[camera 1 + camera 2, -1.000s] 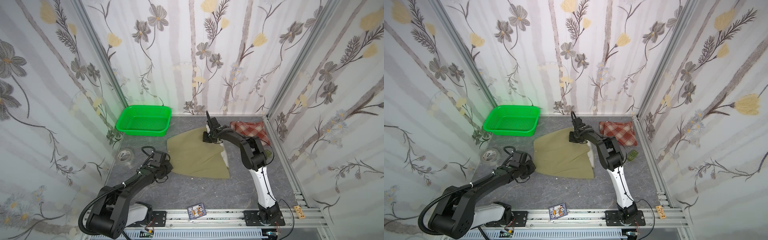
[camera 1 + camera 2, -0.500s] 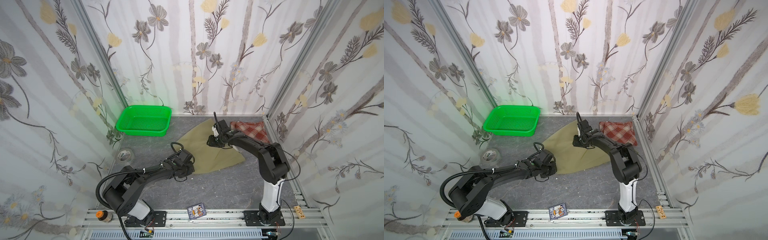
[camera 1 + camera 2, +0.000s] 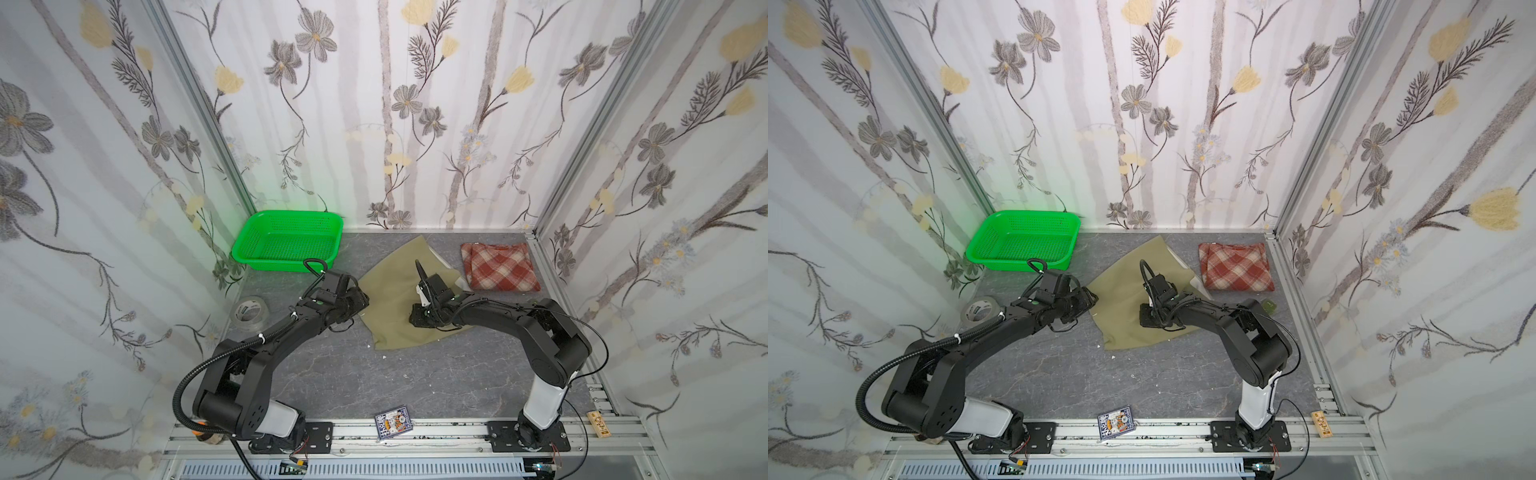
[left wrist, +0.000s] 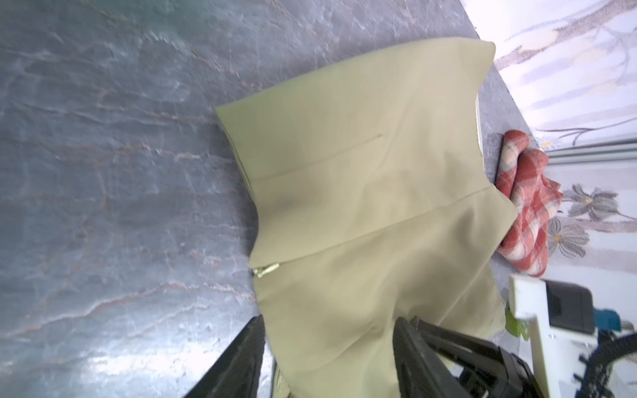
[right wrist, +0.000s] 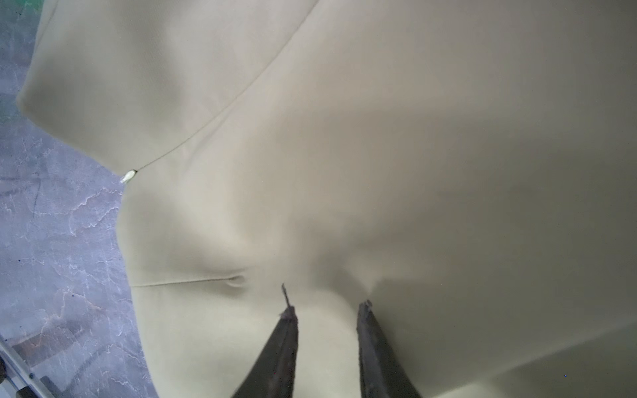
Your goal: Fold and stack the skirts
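The khaki skirt (image 3: 395, 291) lies folded in the middle of the grey table, seen in both top views (image 3: 1121, 299). The plaid skirt (image 3: 500, 266) sits folded at the back right, also in the left wrist view (image 4: 527, 213). My left gripper (image 3: 362, 300) is at the khaki skirt's left edge. Its jaws are open, and the cloth's edge lies loose below the fingers (image 4: 329, 324). My right gripper (image 3: 417, 321) hovers low over the khaki skirt's front half. Its fingers (image 5: 286, 330) stand a little apart, with flat cloth under them.
A green basket (image 3: 286, 241) stands at the back left and a tape roll (image 3: 249, 309) by the left wall. A card pack (image 3: 392, 424) lies on the front rail. A small green object (image 3: 1268, 306) sits near the right arm. Walls close in on three sides.
The khaki skirt, spread wide a second ago, is now turned and shifted to the right. My left gripper carried its corner across, then opened and let go. My right gripper came forward onto the skirt.
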Robot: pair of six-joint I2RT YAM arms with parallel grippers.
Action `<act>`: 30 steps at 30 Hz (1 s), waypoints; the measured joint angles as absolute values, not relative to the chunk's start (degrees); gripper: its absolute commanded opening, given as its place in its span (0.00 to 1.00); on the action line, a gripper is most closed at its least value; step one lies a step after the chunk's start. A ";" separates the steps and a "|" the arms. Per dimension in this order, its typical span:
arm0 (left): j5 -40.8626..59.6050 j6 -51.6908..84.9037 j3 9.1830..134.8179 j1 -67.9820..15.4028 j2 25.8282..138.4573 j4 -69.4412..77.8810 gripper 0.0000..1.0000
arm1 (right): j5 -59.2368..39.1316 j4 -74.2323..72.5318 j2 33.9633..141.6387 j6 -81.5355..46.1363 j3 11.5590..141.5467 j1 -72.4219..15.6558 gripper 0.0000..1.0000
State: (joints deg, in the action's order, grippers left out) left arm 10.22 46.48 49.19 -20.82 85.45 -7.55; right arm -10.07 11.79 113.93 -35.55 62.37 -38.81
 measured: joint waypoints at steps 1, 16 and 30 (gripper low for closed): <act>10.07 46.19 50.17 -20.01 87.20 -7.77 0.56 | -10.09 11.84 114.21 -35.55 62.81 -39.03 0.31; 2.09 39.16 58.87 -16.71 103.07 -7.09 0.66 | -10.13 12.71 115.83 -35.53 65.30 -40.18 0.29; 1.85 39.97 59.72 -14.68 107.02 -2.33 0.25 | -6.87 14.24 108.29 -34.83 62.98 -45.21 0.32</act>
State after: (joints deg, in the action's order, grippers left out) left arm 1.85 39.97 59.72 -14.68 107.02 -2.33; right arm -6.87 14.24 108.29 -34.83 62.98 -45.21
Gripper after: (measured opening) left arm 0.298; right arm 0.320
